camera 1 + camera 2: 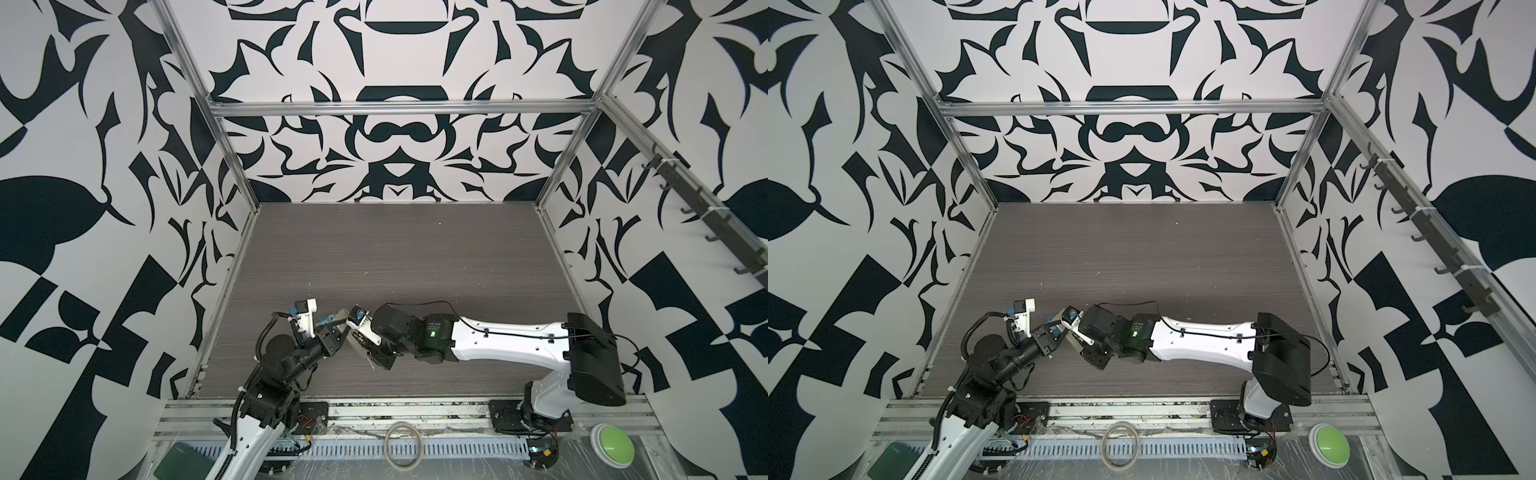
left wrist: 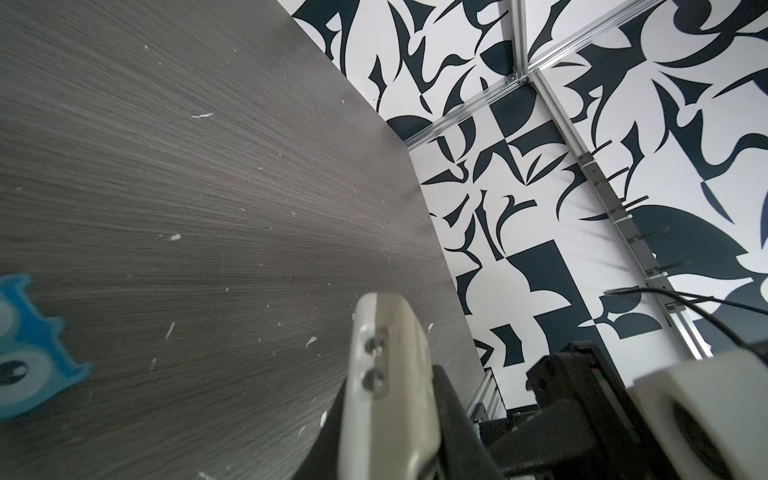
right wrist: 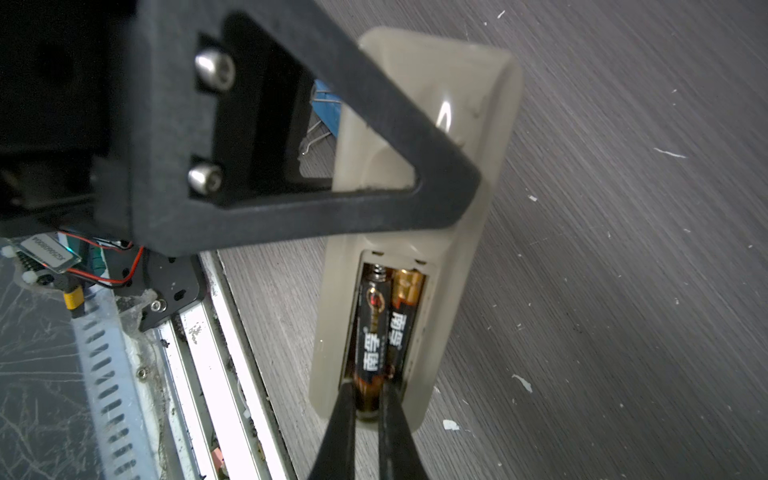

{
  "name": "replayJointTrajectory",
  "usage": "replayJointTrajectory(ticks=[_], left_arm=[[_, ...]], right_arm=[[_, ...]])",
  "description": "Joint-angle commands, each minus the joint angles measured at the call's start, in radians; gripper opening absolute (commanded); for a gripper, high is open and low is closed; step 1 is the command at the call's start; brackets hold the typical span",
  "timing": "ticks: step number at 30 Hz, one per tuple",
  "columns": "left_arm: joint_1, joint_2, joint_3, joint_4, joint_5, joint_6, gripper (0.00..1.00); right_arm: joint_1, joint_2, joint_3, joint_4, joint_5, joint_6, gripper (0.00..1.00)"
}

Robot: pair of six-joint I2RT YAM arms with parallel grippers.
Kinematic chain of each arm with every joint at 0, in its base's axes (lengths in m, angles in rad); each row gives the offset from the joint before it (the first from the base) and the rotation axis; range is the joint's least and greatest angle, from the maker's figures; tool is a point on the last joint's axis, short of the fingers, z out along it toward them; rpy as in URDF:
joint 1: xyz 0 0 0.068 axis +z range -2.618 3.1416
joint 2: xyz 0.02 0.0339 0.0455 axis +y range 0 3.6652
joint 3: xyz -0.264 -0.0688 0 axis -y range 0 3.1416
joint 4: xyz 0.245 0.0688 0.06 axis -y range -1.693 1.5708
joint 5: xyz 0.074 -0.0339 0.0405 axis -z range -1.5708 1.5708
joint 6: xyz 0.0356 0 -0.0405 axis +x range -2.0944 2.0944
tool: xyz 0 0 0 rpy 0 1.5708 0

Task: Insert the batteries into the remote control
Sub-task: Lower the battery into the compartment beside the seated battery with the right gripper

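The remote control (image 3: 419, 137) is a slim off-white handset, held above the table with its back showing and its battery bay uncovered. Two dark batteries with coppery ends lie side by side in the bay. My right gripper (image 3: 368, 390) is shut on the near end of one battery (image 3: 372, 332), and the second battery (image 3: 405, 320) sits beside it. My left gripper (image 2: 390, 419) is shut on the remote control (image 2: 386, 365), with a black finger (image 3: 332, 208) across its back. In both top views the two grippers meet at the front left, where the remote control (image 1: 354, 340) (image 1: 1074, 338) shows partly.
A blue googly-eyed toy (image 2: 25, 353) sits beside the left gripper. White scraps (image 2: 174, 237) dot the grey table (image 1: 415, 266). On the front rail are a tape ring (image 1: 404, 444) and a green button (image 1: 613, 444). Patterned walls enclose the table.
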Motion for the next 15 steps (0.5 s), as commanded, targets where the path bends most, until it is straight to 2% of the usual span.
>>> replayJointTrajectory(ticks=[1, 15], left_arm=[[-0.003, -0.026, -0.025, 0.011, 0.024, -0.045, 0.00], [-0.002, -0.024, -0.025, 0.018, 0.031, -0.051, 0.00]], right_arm=[[0.013, 0.017, 0.040, 0.011, -0.006, 0.008, 0.09], [0.013, 0.024, 0.050, 0.008, 0.002, 0.008, 0.14]])
